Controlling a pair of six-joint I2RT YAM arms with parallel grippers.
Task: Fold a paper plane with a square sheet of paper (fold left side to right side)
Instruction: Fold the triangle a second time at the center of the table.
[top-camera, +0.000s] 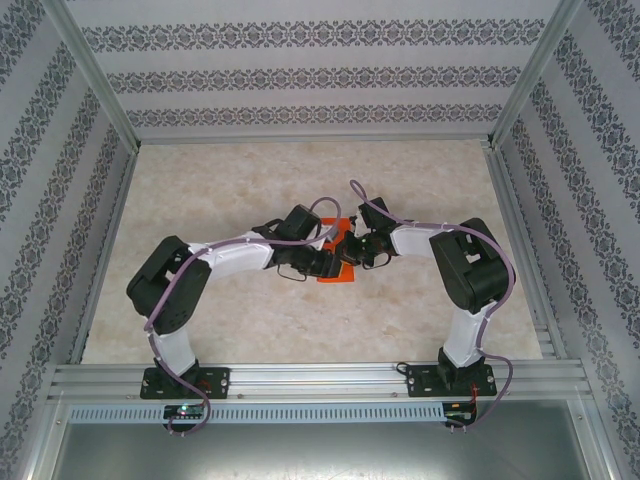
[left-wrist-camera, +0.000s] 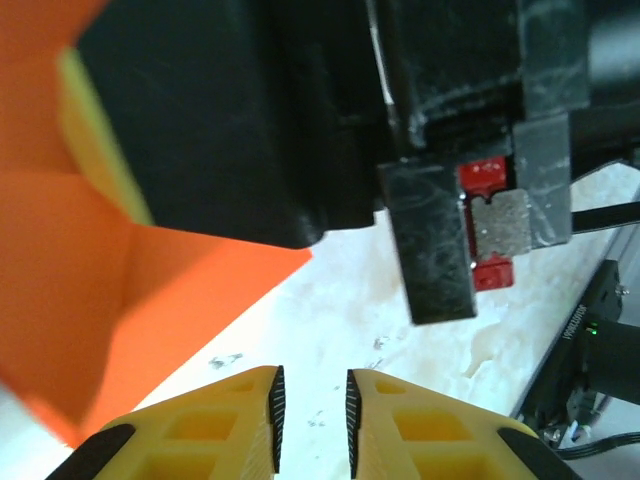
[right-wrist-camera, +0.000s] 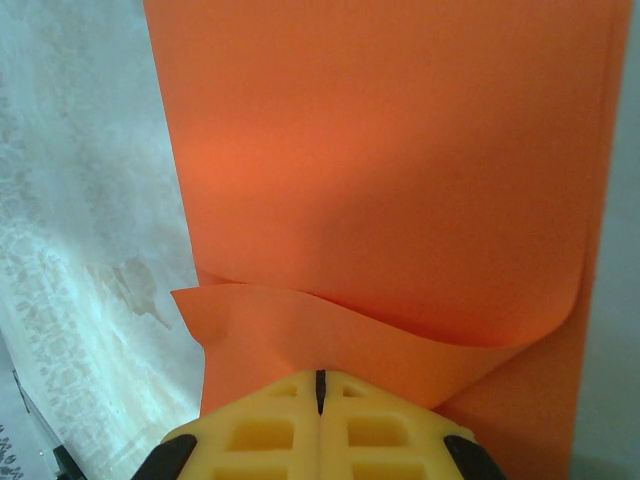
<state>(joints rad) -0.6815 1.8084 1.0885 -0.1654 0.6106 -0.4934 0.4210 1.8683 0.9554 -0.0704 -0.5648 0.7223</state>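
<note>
While the right end effector (right-wrist-camera: 320, 382) pinches a lifted flap, the orange paper (right-wrist-camera: 380, 170) lies mid-tabletop (right-wrist-camera: 80, 200), between the two arms.
Its jaws are pressed together on the curled edge — the rest of the paper lies flat beyond. The left end effector (left-wrist-camera: 311, 415) hovers just beside the paper — jaws narrowly apart, holding nothing.

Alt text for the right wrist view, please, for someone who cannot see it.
The right gripper, yellow jaws closed tip to tip, sits at the near edge of the square sheet of paper, bright orange, where a flap curls up just ahead of it. Pale marbled table shows at left.
</note>
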